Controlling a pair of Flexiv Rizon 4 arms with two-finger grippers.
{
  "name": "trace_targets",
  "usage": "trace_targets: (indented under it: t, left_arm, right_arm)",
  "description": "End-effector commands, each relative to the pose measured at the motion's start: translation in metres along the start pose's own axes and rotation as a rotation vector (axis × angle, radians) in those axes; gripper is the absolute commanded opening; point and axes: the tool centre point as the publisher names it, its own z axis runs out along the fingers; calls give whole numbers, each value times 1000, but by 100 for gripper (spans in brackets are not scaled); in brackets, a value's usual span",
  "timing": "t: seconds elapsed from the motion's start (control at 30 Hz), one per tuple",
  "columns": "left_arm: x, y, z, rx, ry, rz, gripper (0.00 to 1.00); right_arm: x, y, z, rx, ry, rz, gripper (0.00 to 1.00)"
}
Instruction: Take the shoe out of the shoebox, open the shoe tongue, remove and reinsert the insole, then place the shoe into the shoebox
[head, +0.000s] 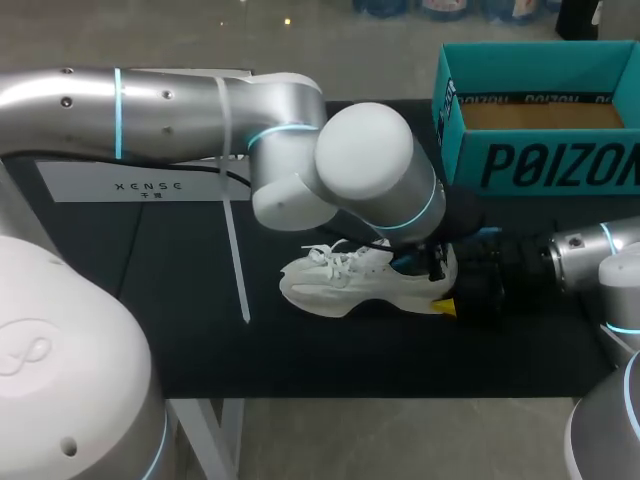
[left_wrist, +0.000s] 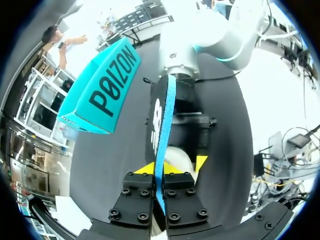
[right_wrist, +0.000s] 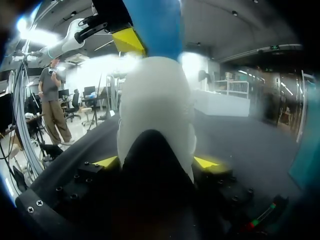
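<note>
Shoe (head: 340, 285) taken out of shoebox (head: 540, 150), laid on worktop (head: 200, 330); heel clamped in right end effector (right_wrist: 156, 162); insole (left_wrist: 160, 120) pinched edge-on by left end effector (left_wrist: 159, 172), extending ahead over heel; removal or reinsertion stage cannot be told; boxing not yet done.

The shoe (head: 350, 285) is seen in smooth white synthetic with a soft sheen, and its laces (head: 335, 262) in woven cloth. The insole (left_wrist: 162, 130) is shown with a blue foam-like edge and a matt black face. The shoebox (head: 540, 165) is made of teal card, left plain brown inside. The table (head: 150, 300) is covered in matt black. The left arm (head: 150, 110) is clad in brushed silver metal. Matt black bolted bodies are seen on the left gripper (left_wrist: 171, 166) and the right gripper (right_wrist: 156, 162).
</note>
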Motion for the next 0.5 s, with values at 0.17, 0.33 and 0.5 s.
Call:
trace_targets:
  t: [0.17,0.33,0.5]
  left_arm:
    - [-13,-12,-53,97,42,-73,0]
    - [-40,-25,-103,244,109,-102,0]
    - [-61,-32,-152,421,175,-89,0]
  right_arm:
    - [-1,-5,4,2,-1,1,0]
    - [-1,-5,4,2,-1,1,0]
    - [-1,-5,4,2,-1,1,0]
